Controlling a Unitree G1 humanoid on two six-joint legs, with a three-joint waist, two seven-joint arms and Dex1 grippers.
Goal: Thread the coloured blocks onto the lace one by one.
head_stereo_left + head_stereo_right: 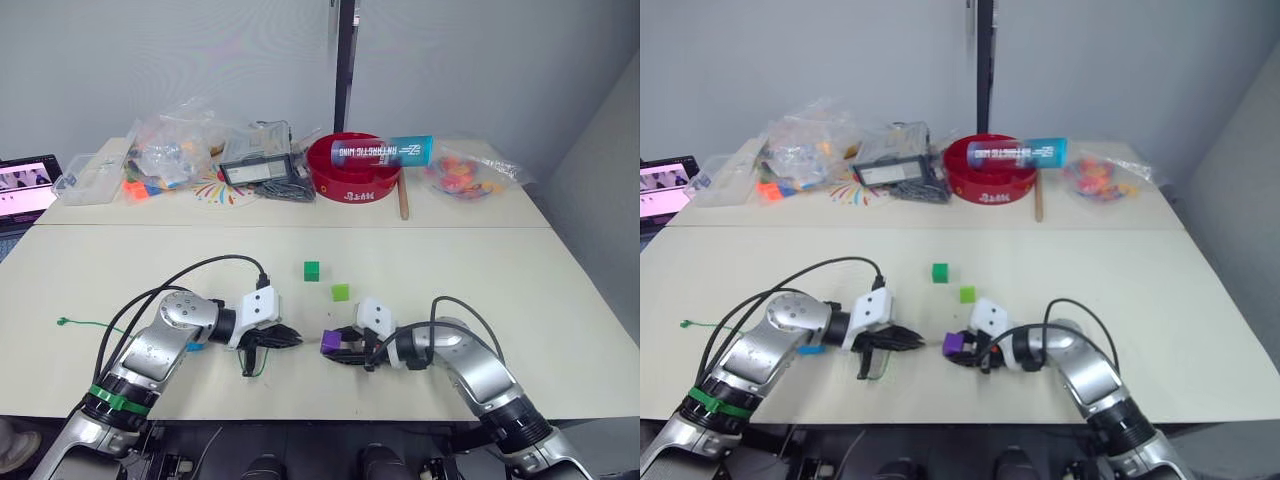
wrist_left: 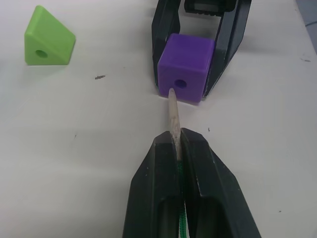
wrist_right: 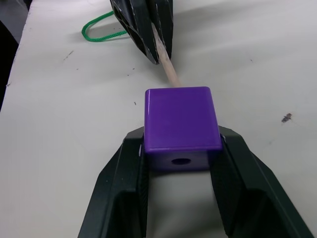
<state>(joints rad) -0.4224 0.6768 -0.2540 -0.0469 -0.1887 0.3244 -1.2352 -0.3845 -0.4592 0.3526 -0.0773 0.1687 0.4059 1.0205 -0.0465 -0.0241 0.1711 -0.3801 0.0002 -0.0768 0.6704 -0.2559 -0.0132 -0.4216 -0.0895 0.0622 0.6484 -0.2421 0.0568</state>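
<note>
Bright, even overhead light, soft shadows; wrist views sharp.

A purple block (image 2: 181, 72) sits clamped, the lace's pale tip (image 2: 173, 111) at its hole; dark green block (image 1: 312, 270) and light green block (image 1: 341, 292) lie farther off.

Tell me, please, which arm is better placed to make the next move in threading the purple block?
Left, probably. Its pincer pinches the lace's pale tip, which points at the hole in the purple block and nearly touches it. The right pincer grips the block on the table and need only hold it steady.
</note>
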